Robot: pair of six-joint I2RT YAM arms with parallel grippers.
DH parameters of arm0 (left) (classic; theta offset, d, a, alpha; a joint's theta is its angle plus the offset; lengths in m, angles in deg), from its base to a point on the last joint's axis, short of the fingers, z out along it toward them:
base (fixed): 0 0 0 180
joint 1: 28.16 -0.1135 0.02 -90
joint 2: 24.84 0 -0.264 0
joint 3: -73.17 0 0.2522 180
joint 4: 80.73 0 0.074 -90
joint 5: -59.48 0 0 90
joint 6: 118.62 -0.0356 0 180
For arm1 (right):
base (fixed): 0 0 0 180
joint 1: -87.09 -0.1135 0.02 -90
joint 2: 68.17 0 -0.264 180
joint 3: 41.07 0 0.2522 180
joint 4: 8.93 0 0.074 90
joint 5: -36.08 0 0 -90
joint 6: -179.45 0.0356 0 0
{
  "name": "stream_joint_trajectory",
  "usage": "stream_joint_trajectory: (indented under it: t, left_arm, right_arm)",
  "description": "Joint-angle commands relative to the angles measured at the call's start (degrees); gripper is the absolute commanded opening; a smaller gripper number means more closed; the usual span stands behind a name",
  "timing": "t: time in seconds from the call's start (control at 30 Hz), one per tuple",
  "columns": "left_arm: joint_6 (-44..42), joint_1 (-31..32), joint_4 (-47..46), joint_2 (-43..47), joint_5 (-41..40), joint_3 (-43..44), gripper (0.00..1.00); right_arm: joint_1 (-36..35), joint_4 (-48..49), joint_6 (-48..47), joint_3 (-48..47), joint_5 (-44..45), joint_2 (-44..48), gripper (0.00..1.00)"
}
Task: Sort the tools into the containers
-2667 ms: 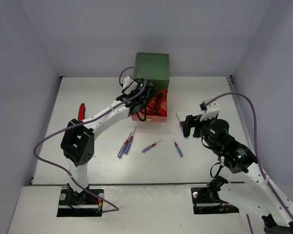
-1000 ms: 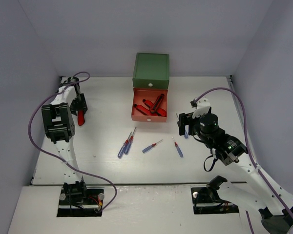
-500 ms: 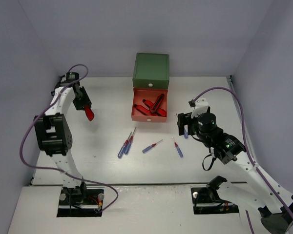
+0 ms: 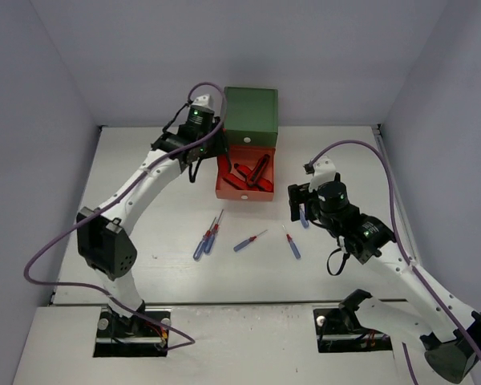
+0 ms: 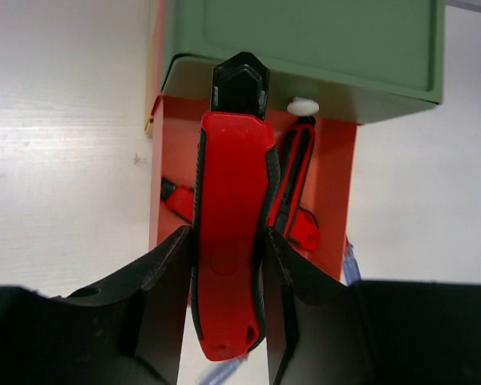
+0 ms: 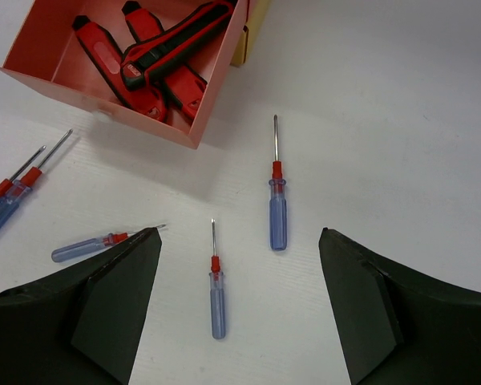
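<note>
Clamping red-handled tool (image 5: 234, 168), left pincer (image 5: 228, 241) over orange-red drawer (image 5: 175, 144); tool markings unreadable.

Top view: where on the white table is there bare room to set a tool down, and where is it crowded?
Bare: the white table's far-left corner, beside the left arm; the near strip between the thin blue-handled screwdrivers and the edge. Crowded: in front of the open orange-red drawer.

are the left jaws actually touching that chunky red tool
Touching. The left wrist view shows both jaws pressed against the sides of the red tool, with no gap on either side.
</note>
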Motion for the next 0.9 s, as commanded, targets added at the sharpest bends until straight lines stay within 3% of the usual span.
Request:
stream_joint_trajectory:
  t: [0.0,0.17,0.5,0.87]
  left_arm:
    - [-4.93,2.34,-10.74,-4.66,-5.56,4.28,0.00]
    - [-9.54,3.86,-15.67,-8.10,-7.20,4.12,0.00]
    - [-27.95,7.91,-18.84,-10.36,-8.43,1.99,0.00]
    - [-43.93,7.92,-10.52,-9.33,-6.44,4.61,0.00]
  right_arm:
    - [0.31,3.39,-0.17,-2.75,0.35,0.52,0.77]
    - [0.39,3.39,0.43,-1.31,0.12,2.47,0.78]
    - [0.48,3.31,0.58,-0.07,0.23,4.30,0.78]
    - [0.48,3.34,0.34,-0.81,-0.56,2.00,0.78]
